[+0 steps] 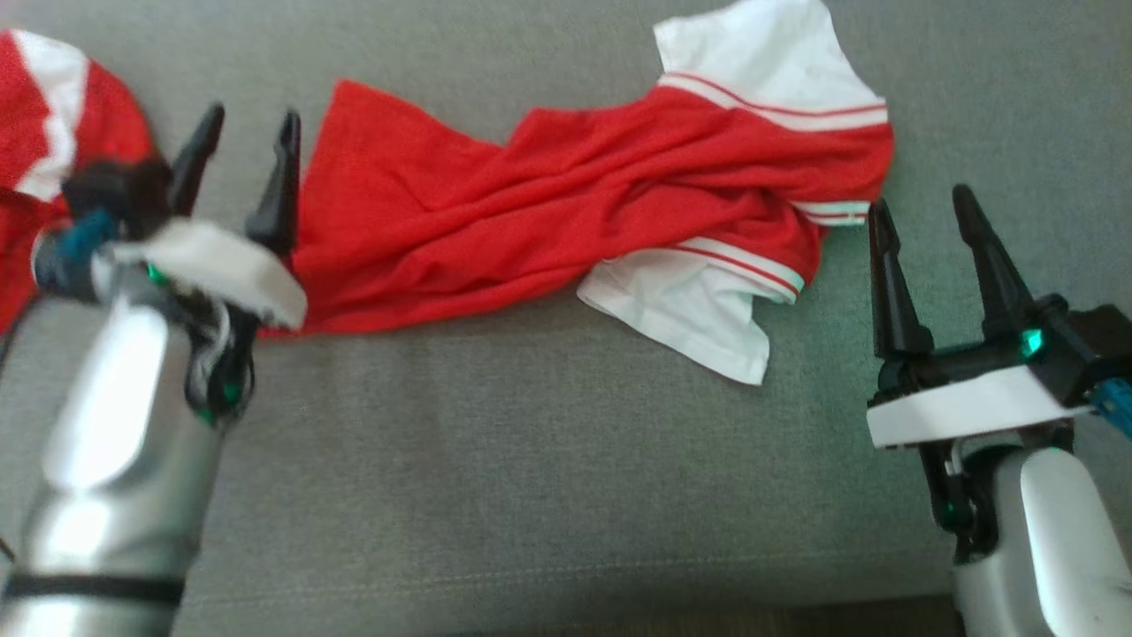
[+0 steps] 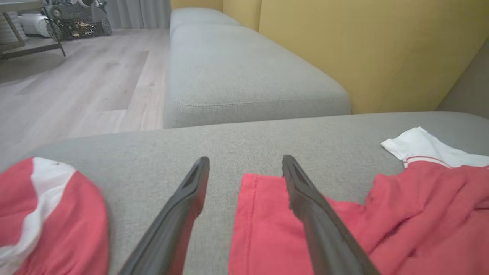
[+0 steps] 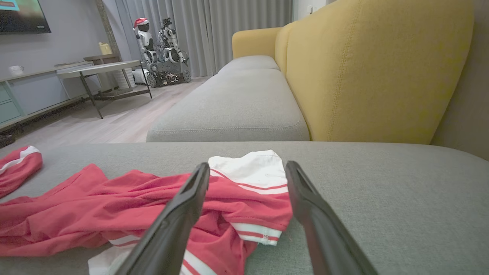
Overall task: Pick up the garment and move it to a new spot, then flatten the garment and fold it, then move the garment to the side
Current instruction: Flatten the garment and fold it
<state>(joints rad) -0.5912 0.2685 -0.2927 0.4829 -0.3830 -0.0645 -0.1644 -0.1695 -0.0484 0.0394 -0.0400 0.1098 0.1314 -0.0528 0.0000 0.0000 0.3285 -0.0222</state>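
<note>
The garment (image 1: 566, 203) is a red shirt with white, red-striped sleeves, lying crumpled and twisted across the grey cushion (image 1: 531, 460). My left gripper (image 1: 249, 128) stands open at the shirt's left hem edge, with nothing between its fingers. In the left wrist view the gripper (image 2: 245, 162) straddles the hem corner of the garment (image 2: 344, 229). My right gripper (image 1: 920, 205) is open just right of the sleeve end, apart from the cloth. In the right wrist view the gripper (image 3: 247, 168) points at the garment (image 3: 153, 206), its white sleeve lying between the fingers.
A second red and white cloth (image 1: 53, 133) lies at the far left of the cushion. Beyond are another grey seat cushion (image 3: 237, 107), a yellow backrest (image 3: 374, 72), wood floor (image 2: 76, 84) and a table (image 3: 103, 68).
</note>
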